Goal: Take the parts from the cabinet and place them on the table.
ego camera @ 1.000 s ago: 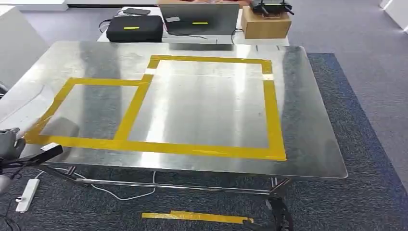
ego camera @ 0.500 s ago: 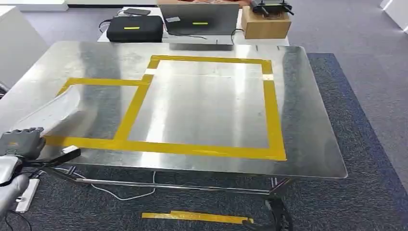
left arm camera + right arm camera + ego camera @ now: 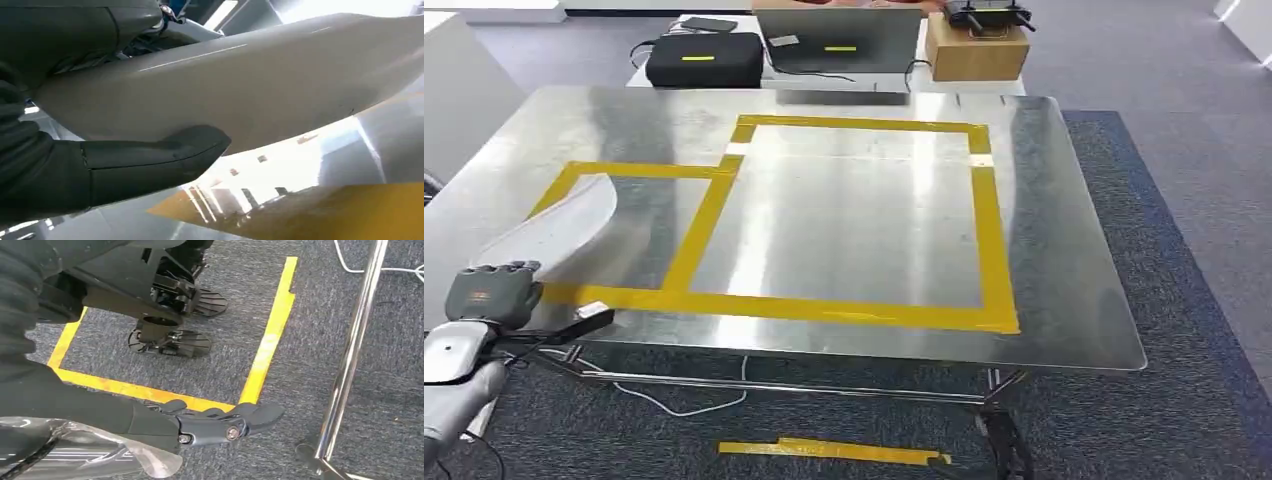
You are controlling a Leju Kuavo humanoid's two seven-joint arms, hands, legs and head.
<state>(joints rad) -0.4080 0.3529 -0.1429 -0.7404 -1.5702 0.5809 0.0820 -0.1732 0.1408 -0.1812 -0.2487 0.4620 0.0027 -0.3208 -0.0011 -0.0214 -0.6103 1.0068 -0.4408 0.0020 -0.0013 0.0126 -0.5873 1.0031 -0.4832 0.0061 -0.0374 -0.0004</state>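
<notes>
A flat, pale grey part (image 3: 554, 225) with a rounded end is gripped by my left hand (image 3: 492, 293) at the table's front left edge. It reaches over the smaller yellow-taped square (image 3: 639, 170) on the shiny metal table (image 3: 1064, 250), slightly raised and tilted. In the left wrist view the part (image 3: 250, 80) lies across the hand (image 3: 50, 165), with the thumb pressed on its near face. My right hand (image 3: 215, 422) hangs low over the carpet beside the table, fingers stretched out with nothing between them.
A larger taped square (image 3: 984, 220) takes up the table's middle. Behind the table stand a black case (image 3: 704, 58), a grey laptop (image 3: 839, 45) and a wooden box (image 3: 976, 50). A yellow tape strip (image 3: 829, 451) lies on the carpet. A chrome table leg (image 3: 350, 355) rises near my right hand.
My left hand has risen and moved right and forward, carrying the grey part in over the table's left taped square.
</notes>
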